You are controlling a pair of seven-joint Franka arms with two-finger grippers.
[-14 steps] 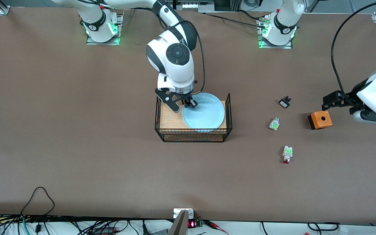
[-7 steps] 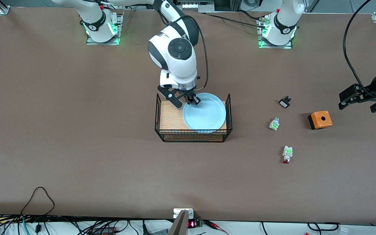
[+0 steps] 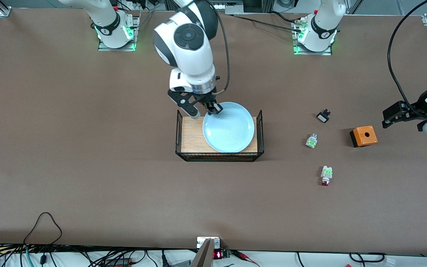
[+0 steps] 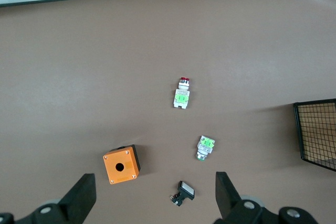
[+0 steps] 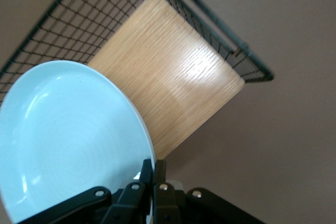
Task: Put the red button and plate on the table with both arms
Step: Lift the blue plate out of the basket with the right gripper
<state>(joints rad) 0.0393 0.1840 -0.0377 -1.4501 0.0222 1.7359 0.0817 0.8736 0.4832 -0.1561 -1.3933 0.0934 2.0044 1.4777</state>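
The light-blue plate (image 3: 228, 127) hangs tilted over the wire basket stand (image 3: 189, 138), lifted by its rim. My right gripper (image 3: 215, 108) is shut on that rim, seen close in the right wrist view (image 5: 153, 167) with the plate (image 5: 63, 135) filling one side. The red button (image 3: 325, 175) lies on the brown table (image 3: 87, 148) toward the left arm's end, nearer the front camera than the other small parts; it shows in the left wrist view (image 4: 181, 94). My left gripper (image 4: 152, 198) is open and empty in the air beside the orange box (image 3: 363, 136).
A clear-white part with green (image 3: 311, 141) and a small black switch part (image 3: 323, 116) lie on the table between the basket and the orange box. Cables run along the table's front edge.
My right gripper has risen with the plate, lifting it off the basket's wooden top. My left arm has drawn back toward its end of the table.
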